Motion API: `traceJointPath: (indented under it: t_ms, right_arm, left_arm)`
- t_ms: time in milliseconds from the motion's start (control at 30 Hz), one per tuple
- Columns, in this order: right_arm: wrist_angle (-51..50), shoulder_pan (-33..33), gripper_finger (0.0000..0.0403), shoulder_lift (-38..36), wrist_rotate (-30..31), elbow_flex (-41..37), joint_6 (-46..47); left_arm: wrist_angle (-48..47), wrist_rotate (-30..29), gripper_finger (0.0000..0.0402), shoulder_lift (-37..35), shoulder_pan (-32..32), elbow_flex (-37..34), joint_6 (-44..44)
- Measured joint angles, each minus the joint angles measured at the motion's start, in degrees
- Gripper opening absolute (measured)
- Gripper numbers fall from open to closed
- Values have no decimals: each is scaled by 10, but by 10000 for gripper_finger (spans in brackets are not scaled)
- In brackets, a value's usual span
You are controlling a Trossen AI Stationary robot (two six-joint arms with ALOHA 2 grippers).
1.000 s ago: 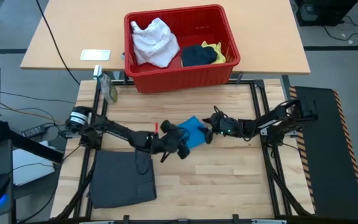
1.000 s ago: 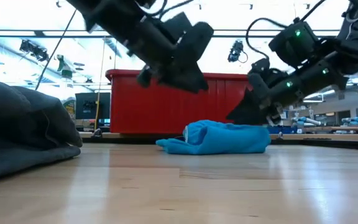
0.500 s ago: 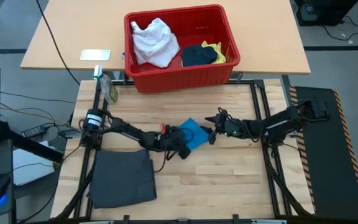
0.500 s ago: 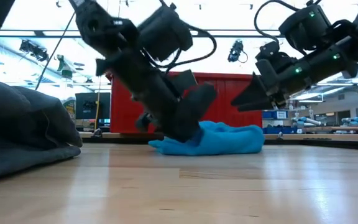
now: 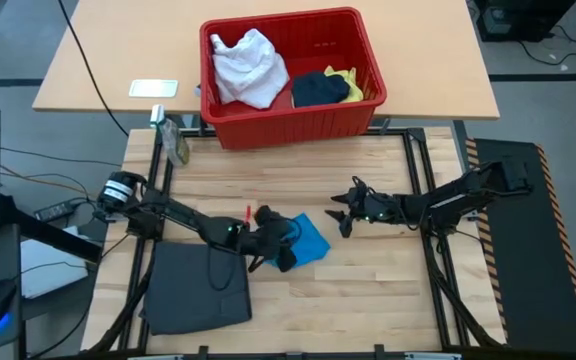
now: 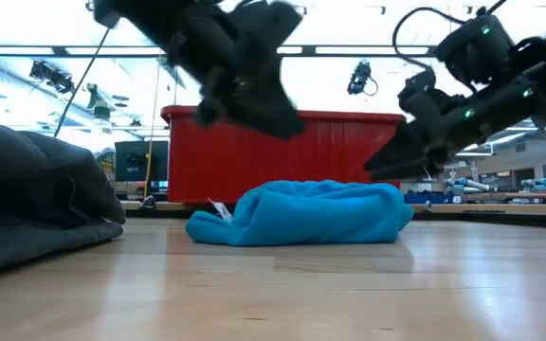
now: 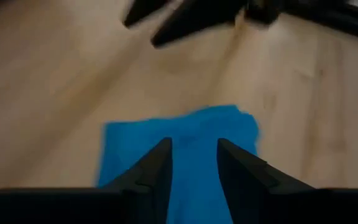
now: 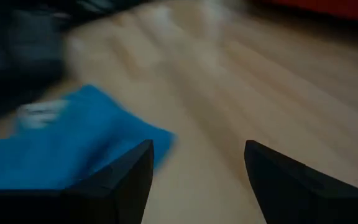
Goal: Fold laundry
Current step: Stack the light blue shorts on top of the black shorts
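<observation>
The bright blue garment point(image 5: 311, 240) lies bunched on the wooden table, its underside on the wood point(image 6: 301, 213), with a white tag point(image 6: 218, 208) at one end. My left gripper point(image 5: 286, 252) hovers open above the garment's left end point(image 6: 287, 118), and the blue cloth point(image 7: 191, 124) shows past its fingers. My right gripper point(image 5: 340, 217) stands open to the garment's right, clear of it point(image 6: 377, 169), with nothing between its fingers point(image 8: 197, 149). A folded dark grey garment point(image 5: 198, 285) lies at the near left.
A red basket point(image 5: 288, 125) at the far edge holds a white garment point(image 5: 248, 65), a dark navy one point(image 5: 318, 90) and a yellow one point(image 5: 353, 80). A spray bottle point(image 5: 175, 140) stands at the far left corner. Bare wood stretches along the near right.
My left gripper came down onto the blue garment, then drew back toward the table's near edge and rose off it. The garment slid with it toward the near edge and now lies wider. My right gripper backed off the garment's right end.
</observation>
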Motion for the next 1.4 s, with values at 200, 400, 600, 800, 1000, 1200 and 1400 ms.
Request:
traceJointPath:
  t_ms: [200, 400, 600, 800, 1000, 1200, 1400]
  right_arm:
    - [7, 22, 255, -9, -104, 4, 68]
    - [-69, 15, 258, 13, -123, 33, 131]
    - [-158, 10, 272, 70, -140, 112, 121]
    - [-171, 10, 287, 146, -186, 178, 133]
    - [-166, 11, 297, 213, -201, 211, 138]
    - [-134, 13, 297, 244, -201, 214, 133]
    - [-104, 21, 279, 245, -213, 211, 110]
  left_arm:
    - [-80, 55, 130, 31, -18, -3, -139]
    - [-224, 97, 150, 12, -82, -1, -294]
    - [-279, 46, 227, 1, -100, -3, -357]
    - [-255, 29, 305, 14, -78, -1, -334]
    - [-219, 36, 343, 26, -34, -11, -314]
    - [-69, 99, 345, 35, 5, -79, -306]
    - [-4, 110, 309, 47, 26, -107, -294]
